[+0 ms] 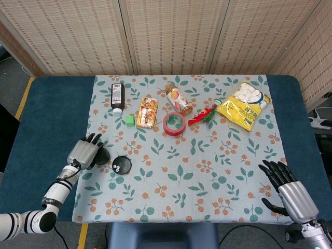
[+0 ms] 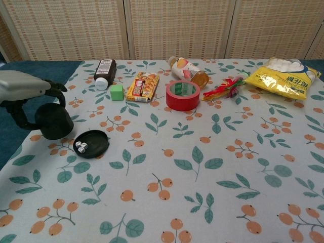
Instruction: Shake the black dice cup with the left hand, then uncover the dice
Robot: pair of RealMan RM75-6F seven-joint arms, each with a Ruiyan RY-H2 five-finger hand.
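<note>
Dice [image 2: 81, 147] lie bare on a round black tray [image 2: 97, 141], which serves as the landmark on the flowered cloth [image 2: 212, 167]. Just left of the tray, the left hand [image 2: 23, 88] holds the black cup [image 2: 54, 121] from its left side, its fingers wrapped around the cup's sides; the cup stands clear of the tray, close beside it, and whether it rests on the cloth or hangs just over it cannot be told. In the head view the same hand [image 1: 83, 152] and cup [image 1: 100, 156] sit left of the tray [image 1: 121, 165]. Beyond the tray, toward the screen, lie a dark bottle [image 2: 104, 71], a small green block [image 2: 117, 92] and a yellow packet [image 2: 142, 86]. Further right of those are a red roll of tape [image 2: 182, 95], a tipped jar [image 2: 188, 69], a red and green bundle [image 2: 226, 87] and a yellow bag of white sweets [image 2: 284, 77]. The right hand [image 1: 288, 190] hovers far right of the tray near the table's front edge, fingers spread and holding nothing.
</note>
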